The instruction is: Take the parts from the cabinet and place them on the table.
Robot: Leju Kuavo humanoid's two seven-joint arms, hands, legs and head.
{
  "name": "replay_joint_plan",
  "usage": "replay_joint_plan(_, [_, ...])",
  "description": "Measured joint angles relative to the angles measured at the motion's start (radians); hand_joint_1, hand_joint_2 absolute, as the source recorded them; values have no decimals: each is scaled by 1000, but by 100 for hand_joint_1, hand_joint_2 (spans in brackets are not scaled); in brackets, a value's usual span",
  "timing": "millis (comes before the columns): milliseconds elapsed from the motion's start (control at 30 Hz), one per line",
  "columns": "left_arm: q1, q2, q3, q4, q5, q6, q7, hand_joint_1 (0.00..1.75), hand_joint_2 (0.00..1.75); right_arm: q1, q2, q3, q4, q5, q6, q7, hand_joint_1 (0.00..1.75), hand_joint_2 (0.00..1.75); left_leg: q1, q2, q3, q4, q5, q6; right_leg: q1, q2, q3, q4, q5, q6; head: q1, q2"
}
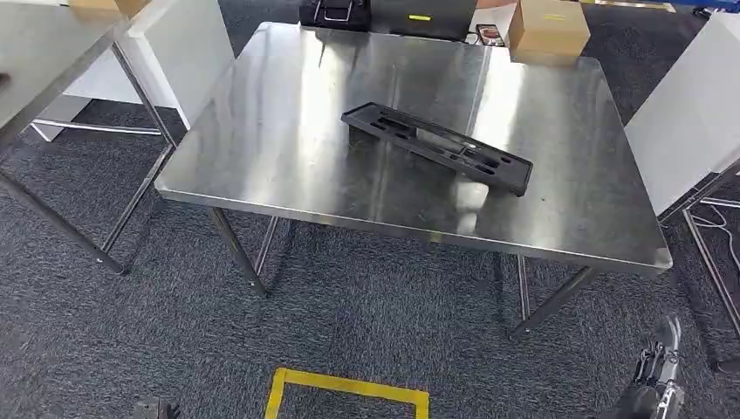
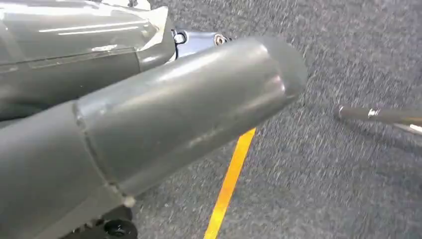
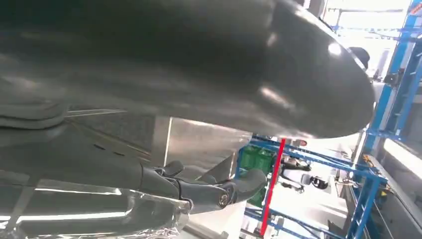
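Observation:
A long black slotted part [image 1: 436, 147] lies flat near the middle of the steel table [image 1: 288, 148], slightly right of centre. My right hand [image 1: 659, 375] hangs low at the lower right, well short of the table's front edge. In the right wrist view its fingers [image 3: 209, 189] stretch out with nothing in them. My left hand [image 1: 154, 408] is a small dark shape at the bottom left. In the left wrist view its thick grey thumb [image 2: 149, 119] lies straight over the carpet and holds nothing; its fingers are hidden.
A second steel table [image 1: 44, 52] stands at the left and white panels [image 1: 188, 52] [image 1: 689, 113] flank the main table. A cardboard box [image 1: 547, 26] sits beyond the far edge. Yellow floor tape [image 1: 349, 388] marks the carpet below. Blue racks [image 3: 378, 124] stand behind.

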Motion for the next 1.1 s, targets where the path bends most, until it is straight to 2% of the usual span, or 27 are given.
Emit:
replay_joint_plan(33, [0, 0, 0, 0, -2, 2, 0, 0, 0, -1, 0, 0, 0, 2, 3, 1, 0, 0, 0, -2, -1, 1, 9, -5, 0, 0, 68, -101, 18, 0, 1, 0])
replay_joint_plan(67, [0, 0, 0, 0, -3, 8, 0, 0, 0, -5, 1, 0, 0, 4, 10, 4, 0, 0, -4, -2, -8, 3, 18, -11, 3, 2, 136, -195, 8, -10, 1, 0])
replay_joint_plan(100, [0, 0, 0, 0, -5, 14, 0, 0, 0, -8, 3, 0, -2, 10, 14, 4, 0, 0, -6, -1, -13, 6, 27, -17, 10, 5, 149, -234, 3, -19, -1, 0])
replay_joint_plan(133, [0, 0, 0, 0, -6, 15, -1, 0, 0, -7, 3, 0, -2, 13, 20, 4, 0, 0, -6, -1, -12, 2, 37, -22, 10, 5, 129, -227, 9, -23, -2, 0])
replay_joint_plan(200, [3, 0, 0, 0, -8, 14, -2, 0, 0, -8, 3, 0, -2, 19, 23, 3, 0, 0, -3, -3, -14, 1, 48, -33, 11, 5, 123, -225, 16, -37, -3, 0])
replay_joint_plan(233, [5, 3, 0, 0, -9, 14, -3, 0, 0, -8, 4, 0, -2, 20, 23, 2, 0, 0, 2, -5, -21, 7, 40, -40, -11, 2, 118, -229, 28, -52, -2, 0])
replay_joint_plan(300, [11, 0, 0, 1, -12, 13, -3, 0, 0, -6, 4, 0, -2, 18, 24, -2, 0, 0, 6, -5, -52, 101, -78, -48, -7, -4, 100, -228, 45, -76, -7, 0])
replay_joint_plan(333, [11, 0, 0, 2, -12, 13, -5, 0, 0, -1, 4, 0, -2, 16, 24, -4, 0, 0, 7, -6, -76, 184, -138, -54, -6, -5, 88, -227, 55, -78, -8, 0])
replay_joint_plan(367, [11, 0, 0, 2, -12, 13, -6, 0, 0, 3, 4, 0, -2, 14, 26, -6, 0, 0, 10, -6, -96, 260, -176, -60, -6, -6, 76, -226, 64, -76, -8, 0])
replay_joint_plan(400, [11, 0, 0, 2, -13, 11, -6, 0, 0, 6, 4, 0, -2, 12, 28, -8, 0, 0, 12, -5, -103, 315, -187, -65, -6, -8, 64, -224, 72, -74, -8, 0])
replay_joint_plan(433, [12, 0, 0, 2, -13, 11, -7, 0, 0, 8, 4, -2, -1, 11, 31, -12, 0, 0, 17, -5, -91, 326, -170, -68, -7, -9, 55, -220, 79, -71, -8, 0])
replay_joint_plan(467, [12, 0, 0, 2, -16, 11, -8, 0, 0, 9, 4, -3, 0, 10, 32, -15, 0, 0, 21, -5, -60, 295, -138, -71, -8, -9, 48, -216, 86, -67, -8, 0])
replay_joint_plan(500, [12, 0, 0, 2, -19, 11, -9, 0, 0, 11, 4, -5, 0, 8, 32, -18, 0, 0, 26, -5, -10, 229, -105, -73, -11, -8, 38, -210, 89, -62, -7, 0])
replay_joint_plan(533, [12, 0, 0, 2, -21, 11, -11, 0, 0, 12, 4, -8, 0, 7, 34, -19, 0, 0, 29, -4, 64, 120, -79, -74, -13, -8, 29, -201, 92, -57, -8, 0])
replay_joint_plan(567, [11, -2, 0, 2, -22, 10, -11, 0, 0, 12, 4, -10, 0, 5, 36, -20, 0, 0, 31, -5, 117, 42, -84, -75, -11, -9, 20, -191, 93, -55, -9, 0])
replay_joint_plan(600, [10, -2, 0, 2, -22, 11, -12, 0, 0, 10, 5, -10, 0, 5, 39, -20, 0, 0, 24, -10, 127, 16, -91, -72, -7, -9, 9, -180, 96, -49, -8, 0])
replay_joint_plan(667, [11, -2, 0, 2, -24, 13, -12, 0, 0, 5, 7, -11, 0, 3, 43, -21, 0, 0, 19, -11, 114, 12, -96, -65, -6, -9, -2, -180, 108, -31, -9, 0])
replay_joint_plan(700, [11, -2, 0, 2, -24, 13, -11, 0, 0, 3, 9, -13, 0, 0, 45, -20, 0, 0, 16, -11, 106, 13, -92, -53, -5, -9, -10, -182, 117, -18, -6, 0])
replay_joint_plan(733, [10, -2, 0, 2, -25, 13, -11, 0, 0, 0, 10, -16, 1, -1, 50, -20, 0, 0, 21, -9, 100, 3, -79, -34, 1, -9, -16, -177, 115, -11, -6, 0])
replay_joint_plan(767, [8, -4, 0, 2, -29, 13, -10, 0, 0, -3, 10, -20, 3, -1, 56, -19, 0, 0, 17, -5, 90, 2, -70, -21, -9, -4, -35, -153, 87, -19, -7, 0])
replay_joint_plan(833, [3, -2, 0, 2, -31, 14, -7, 0, 0, -12, 11, -25, 7, -2, 60, -19, 0, 0, 14, -3, 68, 2, -54, -3, -7, -3, -83, -26, -6, -39, 1, 0])
replay_joint_plan(900, [0, -2, 0, 2, -31, 14, -6, 0, 0, -14, 11, -33, 11, -2, 62, -19, 0, 0, 9, -2, 43, 3, -34, -1, -6, -1, -125, 112, -63, -38, 2, 0])
replay_joint_plan(933, [0, -2, 0, 2, -31, 14, -5, 0, 0, -15, 12, -36, 14, -3, 63, -19, 0, 0, 7, -1, 30, 4, -24, -1, -6, 0, -118, 131, -55, -28, 1, 0])
replay_joint_plan(967, [0, -3, 0, 2, -32, 14, -3, 0, 0, -18, 12, -38, 17, -4, 64, -18, 0, 0, 6, -1, 19, 5, -16, -3, -6, 0, -91, 105, -31, -18, 2, 0])
replay_joint_plan(1033, [-2, -3, 0, 2, -39, 14, 0, 0, 0, -30, 13, -43, 22, -6, 68, -18, 0, 0, 5, -2, 1, 6, 0, -9, -4, 0, 19, -51, 28, -6, 2, 0])
replay_joint_plan(1067, [-4, -3, 0, 2, -42, 14, 1, 0, 0, -36, 13, -44, 25, -7, 70, -18, 0, 0, 5, -2, -3, 6, 8, -13, -4, 0, 82, -144, 33, -12, 2, 0])
replay_joint_plan(1100, [-6, -4, 0, 2, -42, 14, 3, 0, 0, -43, 13, -45, 28, -9, 73, -17, 0, 0, 0, -2, -11, 8, 16, -21, 7, 2, 129, -222, 12, -23, 2, 0])
